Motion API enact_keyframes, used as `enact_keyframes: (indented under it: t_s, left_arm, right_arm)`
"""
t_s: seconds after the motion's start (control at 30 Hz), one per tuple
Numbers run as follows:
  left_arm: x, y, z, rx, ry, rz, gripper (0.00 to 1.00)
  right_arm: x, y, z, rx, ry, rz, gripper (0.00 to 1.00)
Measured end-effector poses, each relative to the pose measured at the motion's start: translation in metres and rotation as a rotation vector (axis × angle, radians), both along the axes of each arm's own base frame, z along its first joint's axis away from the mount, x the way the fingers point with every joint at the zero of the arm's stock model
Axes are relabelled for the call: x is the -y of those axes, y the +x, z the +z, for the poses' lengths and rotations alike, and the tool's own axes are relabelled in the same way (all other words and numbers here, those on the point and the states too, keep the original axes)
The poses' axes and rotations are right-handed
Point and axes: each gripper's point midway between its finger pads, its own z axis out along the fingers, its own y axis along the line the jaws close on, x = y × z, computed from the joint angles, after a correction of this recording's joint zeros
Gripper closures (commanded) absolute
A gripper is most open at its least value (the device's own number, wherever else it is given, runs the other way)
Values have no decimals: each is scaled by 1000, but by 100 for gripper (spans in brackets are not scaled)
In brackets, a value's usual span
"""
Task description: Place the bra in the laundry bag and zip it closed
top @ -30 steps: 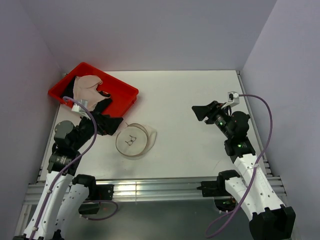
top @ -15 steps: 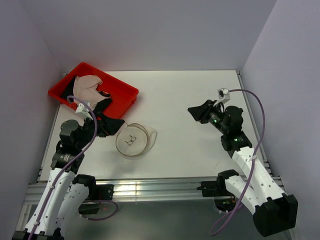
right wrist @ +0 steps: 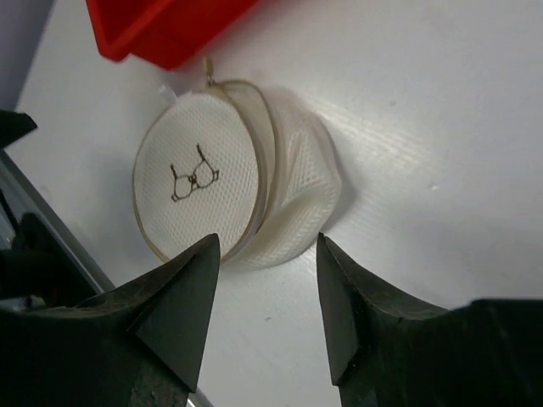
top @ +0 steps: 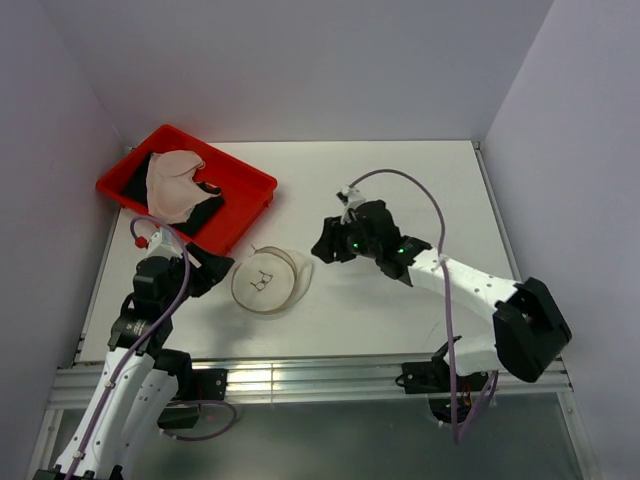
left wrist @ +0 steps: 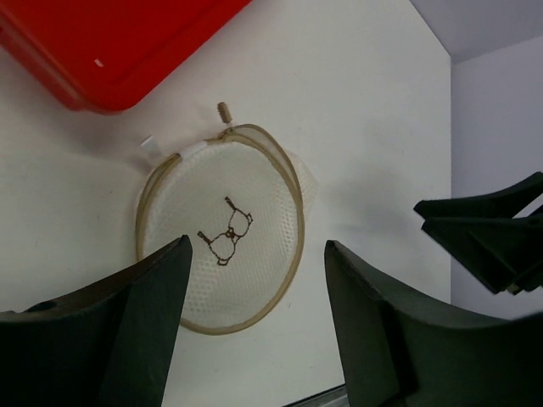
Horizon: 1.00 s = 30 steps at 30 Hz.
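Nearest us, the left gripper (top: 208, 268) hovers over the table (top: 400, 180), just beside the bag (top: 268, 282) at its 9 o'clock. Its jaws stand apart with nothing between them, and through the gap its wrist view looks onto the bag's round face.

The bag lies on the table near the front edge, left of centre. Its mesh body slumps toward 3 o'clock, and the face with the small black bra outline is turned up. A zip pull (left wrist: 224, 112) sticks out at the rim, at 12 o'clock in the left wrist view. We cannot tell whether the zip is shut.

A little farther, at the bag's 2 o'clock, the right gripper (top: 323, 246) hangs near the bag but apart from it. Its jaws are also apart and empty, framing the bag in the right wrist view.

Farthest, at the bag's 11 o'clock, the tray (top: 245, 178) sits at the table's far left corner. The bra (top: 172, 183) lies inside it, pale cups up, on a black garment (top: 205, 210), well apart from both grippers.
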Motion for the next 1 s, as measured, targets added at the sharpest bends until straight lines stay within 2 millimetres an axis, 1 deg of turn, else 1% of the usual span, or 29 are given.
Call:
enact_keyframes:
  t_s: [0.03, 0.1, 0.13, 0.23, 0.3, 0.43, 0.53, 0.6, 0.87, 0.9, 0.97, 1.0]
  left_arm:
    - [-3, -1, -5, -12, -2, 23, 34]
    - [-7, -3, -10, -15, -12, 64, 34]
    - [-9, -4, -12, -13, -15, 77, 34]
    - [-13, -5, -16, -12, -35, 124, 33]
    - [-17, -4, -23, -22, -37, 154, 34]
    - [-22, -5, -44, -58, -26, 197, 34]
    - [-23, -6, -54, -69, -30, 210, 34]
    - [-23, -6, -58, -68, -34, 212, 35]
    - [-14, -9, -78, -98, -38, 184, 36]
    - [-13, -9, -81, -103, -36, 181, 36]
    - [-12, -10, -89, -120, -30, 177, 36]
    - [-12, -10, -91, -125, -29, 173, 36]
  right_arm:
    - [-8, -2, -7, -13, -23, 15, 48]
    - [-24, -8, -16, -28, -67, 43, 53]
    - [-31, -11, -20, -29, -85, 58, 60]
    - [-48, -24, -27, -28, -125, 87, 62]
    - [-56, -33, -35, -32, -151, 100, 63]
    - [-62, -44, -61, -72, -214, 98, 63]
    - [-62, -44, -79, -108, -271, 78, 64]
    - [-64, -40, -84, -113, -292, 64, 65]
    - [-74, -27, -83, -98, -301, 21, 67]
    - [-76, -25, -84, -99, -304, 17, 68]
    - [-76, -22, -90, -102, -317, 6, 74]
    - [-76, -21, -92, -105, -322, 3, 88]
